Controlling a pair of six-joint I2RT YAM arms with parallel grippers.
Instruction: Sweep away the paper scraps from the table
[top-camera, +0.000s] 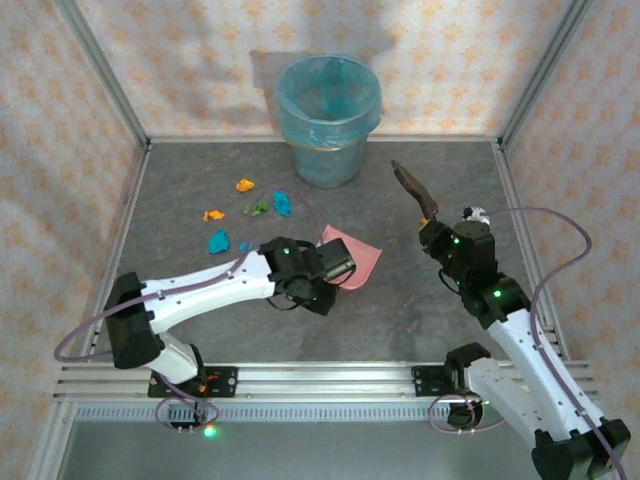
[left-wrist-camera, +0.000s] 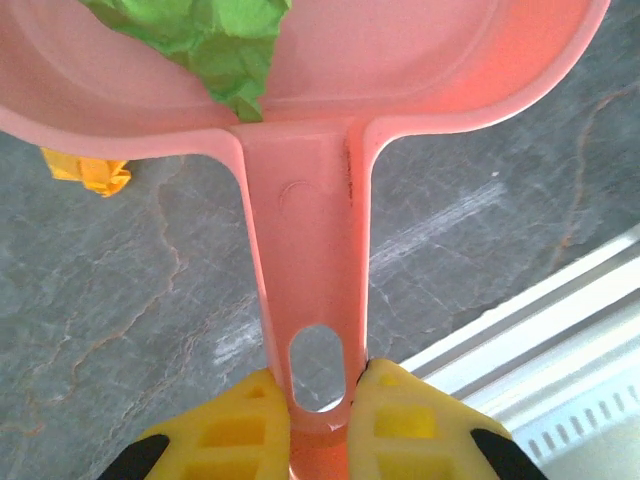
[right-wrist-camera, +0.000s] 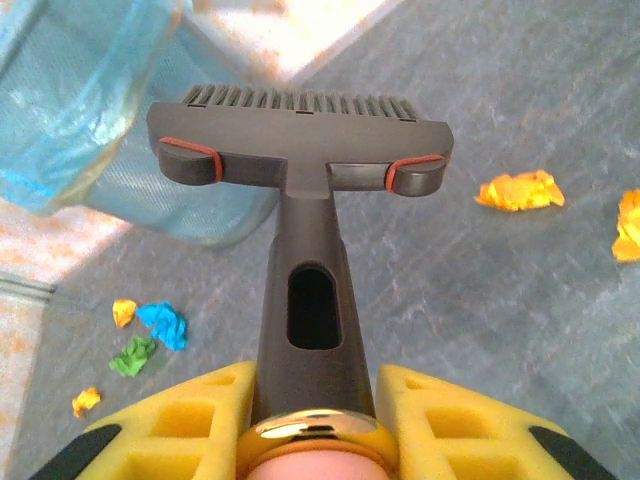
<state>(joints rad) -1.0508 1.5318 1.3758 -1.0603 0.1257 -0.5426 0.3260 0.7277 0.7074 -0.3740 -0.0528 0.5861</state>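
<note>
paper scraps (top-camera: 218, 241) loose on surface (top-camera: 400, 320) left of and beyond left fingers (left-wrist-camera: 262, 415), those clamped on pink dustpan (left-wrist-camera: 305, 250) handle, green scrap (left-wrist-camera: 225, 45) inside pan at handle root, right fingers (right-wrist-camera: 210, 415) closed tight on dark brush (right-wrist-camera: 300, 150), well apart from scraps

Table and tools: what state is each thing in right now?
dustpan: held by its handle, green scrap inside.
brush: held by its handle.
left gripper: shut on dustpan.
right gripper: shut on brush.
paper scraps: crumpled, loose on table.
bin: upright, blue-lined.
</note>
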